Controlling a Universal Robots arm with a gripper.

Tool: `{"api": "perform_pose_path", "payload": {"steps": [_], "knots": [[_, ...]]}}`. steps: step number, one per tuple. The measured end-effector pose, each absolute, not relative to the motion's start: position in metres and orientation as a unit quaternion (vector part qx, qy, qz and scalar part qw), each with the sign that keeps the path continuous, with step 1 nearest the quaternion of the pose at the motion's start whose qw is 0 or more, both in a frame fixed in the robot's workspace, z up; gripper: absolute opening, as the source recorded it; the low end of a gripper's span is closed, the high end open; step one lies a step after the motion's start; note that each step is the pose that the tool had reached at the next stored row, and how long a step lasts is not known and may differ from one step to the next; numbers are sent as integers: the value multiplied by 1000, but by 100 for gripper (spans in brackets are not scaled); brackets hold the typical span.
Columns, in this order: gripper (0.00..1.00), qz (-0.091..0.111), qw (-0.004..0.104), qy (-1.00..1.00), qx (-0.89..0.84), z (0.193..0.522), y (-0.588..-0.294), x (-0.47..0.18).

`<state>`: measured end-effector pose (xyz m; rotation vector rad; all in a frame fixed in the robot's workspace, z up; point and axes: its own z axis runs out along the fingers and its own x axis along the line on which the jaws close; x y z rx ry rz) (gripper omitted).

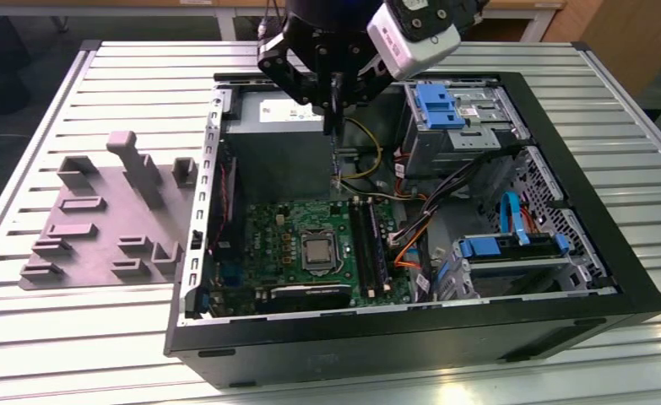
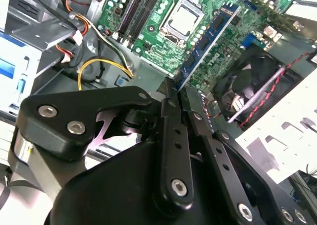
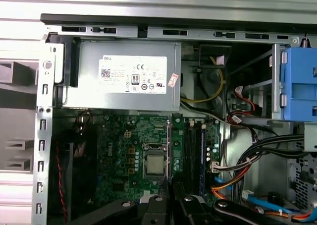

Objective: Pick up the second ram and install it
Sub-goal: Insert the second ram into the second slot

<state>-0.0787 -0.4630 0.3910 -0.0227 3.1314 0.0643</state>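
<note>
An open computer case (image 1: pixel 600 278) is set on a slatted table (image 1: pixel 37 337); a grey fixture block (image 1: pixel 105 219) lies nearer the table's edge on the exterior view's left.

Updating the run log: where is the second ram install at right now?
Pick-up looks done: the gripper is shut on the second ram, which hangs edge-down above the open computer case, over the motherboard. In hand: carrying it over the board, beside the CPU socket. Left: seating it. In the exterior view the stick is well above the black memory slots, not in one.
</note>
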Motion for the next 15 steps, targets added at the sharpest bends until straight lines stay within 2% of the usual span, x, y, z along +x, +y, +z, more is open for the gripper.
{"api": "perform_pose_path", "payload": {"steps": [15], "knots": [[14, 20, 5, 1000, 1, 381, -463, -75]]}}
